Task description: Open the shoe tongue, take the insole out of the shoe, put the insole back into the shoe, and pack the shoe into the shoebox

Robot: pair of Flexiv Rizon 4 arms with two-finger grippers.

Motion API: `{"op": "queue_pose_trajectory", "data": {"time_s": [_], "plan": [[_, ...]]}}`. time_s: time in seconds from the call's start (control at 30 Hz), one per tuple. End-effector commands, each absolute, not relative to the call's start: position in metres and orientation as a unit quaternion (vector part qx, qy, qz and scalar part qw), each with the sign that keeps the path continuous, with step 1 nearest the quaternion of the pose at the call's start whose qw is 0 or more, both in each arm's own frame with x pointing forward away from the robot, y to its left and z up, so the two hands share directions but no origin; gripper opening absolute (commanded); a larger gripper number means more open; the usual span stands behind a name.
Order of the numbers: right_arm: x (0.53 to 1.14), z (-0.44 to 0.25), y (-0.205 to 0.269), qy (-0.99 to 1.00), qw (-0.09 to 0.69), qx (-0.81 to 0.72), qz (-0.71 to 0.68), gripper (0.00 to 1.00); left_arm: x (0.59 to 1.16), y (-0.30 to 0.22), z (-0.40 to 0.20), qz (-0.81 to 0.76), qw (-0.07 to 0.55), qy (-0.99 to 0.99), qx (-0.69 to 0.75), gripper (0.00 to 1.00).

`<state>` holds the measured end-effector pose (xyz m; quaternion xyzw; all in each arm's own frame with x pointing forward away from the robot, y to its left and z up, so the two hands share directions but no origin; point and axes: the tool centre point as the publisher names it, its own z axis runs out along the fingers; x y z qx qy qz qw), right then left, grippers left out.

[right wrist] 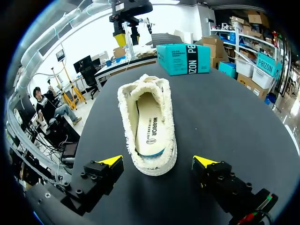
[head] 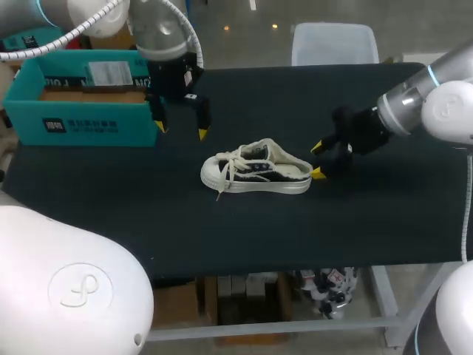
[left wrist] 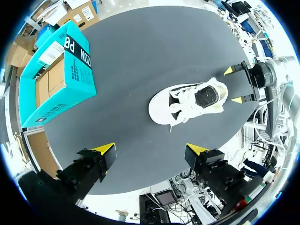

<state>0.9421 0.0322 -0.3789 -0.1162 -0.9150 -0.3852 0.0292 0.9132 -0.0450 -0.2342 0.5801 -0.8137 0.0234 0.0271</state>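
At the far left of the table (head: 222, 229) stands the teal shoebox (head: 74, 103), lid off and its open top up, well apart from everything else. Just to its right hangs my left gripper (head: 181, 131), fingers pointing straight down and spread wide with nothing between them. It sits above the cloth, beyond the toe end and off to the box side.

Next comes the shoe (head: 255, 168), upright on its sole near the middle of the table. Its long axis runs across the table: toe towards my left arm, heel towards my right. The insole (right wrist: 151, 124) lies flat inside it, and the laces (head: 230, 171) trail loose over the toe half. I cannot tell how far the tongue is lifted.

Right of the heel is my right gripper (head: 318, 160). That arm reaches in low, tilted about halfway between level and straight down, and looks straight down the shoe's length. Its fingers are wide and carry nothing. The heel sits centred just ahead of the gap between them, untouched as far as I can see. I judge the right arm the nearer one, lined up to pin the heel.
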Motion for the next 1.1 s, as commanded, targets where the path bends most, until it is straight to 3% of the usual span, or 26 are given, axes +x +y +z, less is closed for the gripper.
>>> {"op": "queue_pose_trajectory", "data": {"time_s": [0.03,1.1], "plan": [[0.939,-0.39,0.031,-0.91,0.024,-0.119,-0.396,1.0,0.912,-0.049,-0.237,0.023,0.031,-0.816,0.577,1.0],[0.94,-0.425,0.071,-0.892,0.053,-0.115,-0.435,1.0,0.92,-0.079,-0.259,0.016,0.03,-0.807,0.59,1.0]]}}
